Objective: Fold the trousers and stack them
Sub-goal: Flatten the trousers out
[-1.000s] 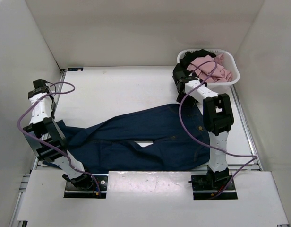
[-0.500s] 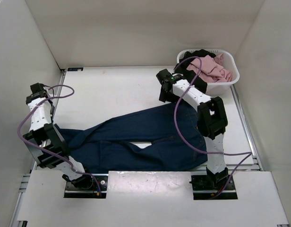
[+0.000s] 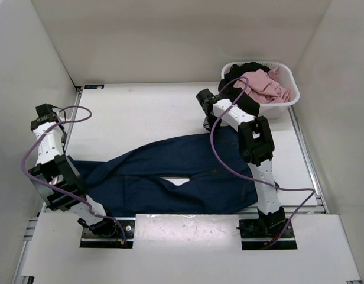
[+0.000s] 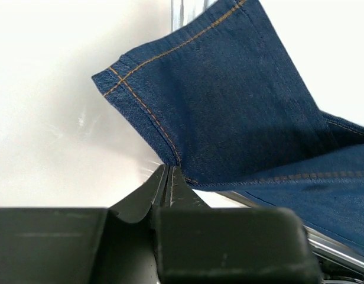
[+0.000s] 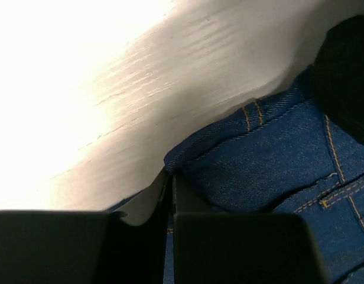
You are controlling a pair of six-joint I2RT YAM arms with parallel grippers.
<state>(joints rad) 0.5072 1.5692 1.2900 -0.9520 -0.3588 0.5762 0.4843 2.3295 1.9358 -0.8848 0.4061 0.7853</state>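
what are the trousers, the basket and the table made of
Trousers: denim, going by the dark blue twill weave, matte, with orange stitching along the hem.
Basket: probably plastic; white, with a smooth moulded rim and walls.
Table: a hard white surface with a slight sheen; laminate or painted board, cannot tell which.

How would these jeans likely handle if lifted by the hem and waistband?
Probably floppy: the trousers lie rumpled, and the hem creases where the left fingers pinch it. Likely heavy for cloth: thick denim with stitched seams. The middle would probably sag between the held ends.
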